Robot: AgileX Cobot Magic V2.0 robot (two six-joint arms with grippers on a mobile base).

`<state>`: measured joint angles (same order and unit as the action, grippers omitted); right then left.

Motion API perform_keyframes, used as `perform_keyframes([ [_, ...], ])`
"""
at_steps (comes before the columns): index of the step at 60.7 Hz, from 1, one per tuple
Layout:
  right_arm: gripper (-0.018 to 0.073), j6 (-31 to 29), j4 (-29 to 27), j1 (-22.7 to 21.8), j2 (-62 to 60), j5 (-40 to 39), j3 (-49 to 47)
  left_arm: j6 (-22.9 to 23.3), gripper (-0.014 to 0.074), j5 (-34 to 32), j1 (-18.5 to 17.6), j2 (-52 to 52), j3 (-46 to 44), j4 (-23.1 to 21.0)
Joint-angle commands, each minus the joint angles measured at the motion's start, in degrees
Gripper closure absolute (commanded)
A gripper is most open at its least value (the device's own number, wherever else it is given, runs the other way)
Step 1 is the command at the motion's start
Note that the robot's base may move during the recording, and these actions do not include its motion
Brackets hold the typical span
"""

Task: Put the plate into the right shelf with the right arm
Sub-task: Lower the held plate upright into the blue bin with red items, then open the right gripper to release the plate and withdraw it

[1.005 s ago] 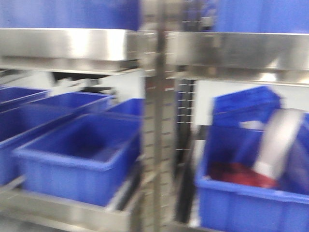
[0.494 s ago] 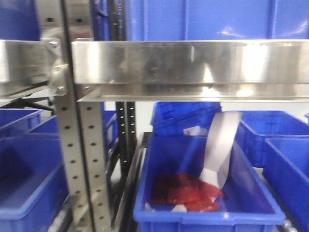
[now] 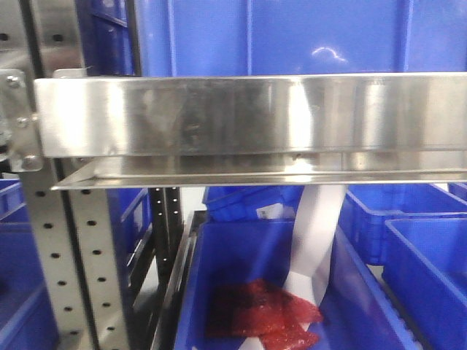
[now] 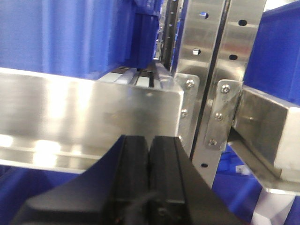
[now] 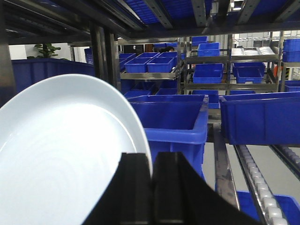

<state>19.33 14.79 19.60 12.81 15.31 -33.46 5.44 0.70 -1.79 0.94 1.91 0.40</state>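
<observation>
The white plate (image 5: pixel 61 154) fills the left of the right wrist view, and my right gripper (image 5: pixel 152 158) is shut on its rim. Seen from the front, another white object stands steeply tilted inside a blue bin (image 3: pixel 233 255), just under the broad steel beam (image 3: pixel 219 113) of the right shelf. That object's lower end sits near a red bundle (image 3: pixel 259 317). The right gripper with the plate does not show in the front view. My left gripper (image 4: pixel 149 140) is shut with nothing in it, close before a steel beam (image 4: pixel 84 108) and a perforated upright (image 4: pixel 206 70).
More blue bins (image 3: pixel 416 233) stand to the right on the same level, and another (image 3: pixel 292 36) on the level above. A perforated upright (image 3: pixel 69 270) rises at the left. Ahead of the right wrist are a blue bin (image 5: pixel 173 122), roller rails (image 5: pixel 258 183) and further racks.
The front view has swung right and closer: the upright slid to the left edge and the steel beam grew larger and lower. The other white object stays tilted in the same bin above the red bundle.
</observation>
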Motion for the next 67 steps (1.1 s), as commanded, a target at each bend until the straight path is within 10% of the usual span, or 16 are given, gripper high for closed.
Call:
perform_keyframes([
  [1, 0.0505, -0.27, 0.97, -0.25, 0.95, -5.3, -1.74, 0.34, 0.0643, -5.11, -0.13, 0.58, 0.43, 0.01],
  [46, 0.0505, -0.27, 0.85, -0.25, 1.37, -5.44, -3.03, 0.34, 0.0643, -5.11, -0.13, 0.58, 0.43, 0.01],
  [67, 0.0505, -0.27, 0.8, -0.25, 24.89, 0.11, -30.75, 0.34, 0.0643, -5.11, -0.13, 0.58, 0.43, 0.01],
])
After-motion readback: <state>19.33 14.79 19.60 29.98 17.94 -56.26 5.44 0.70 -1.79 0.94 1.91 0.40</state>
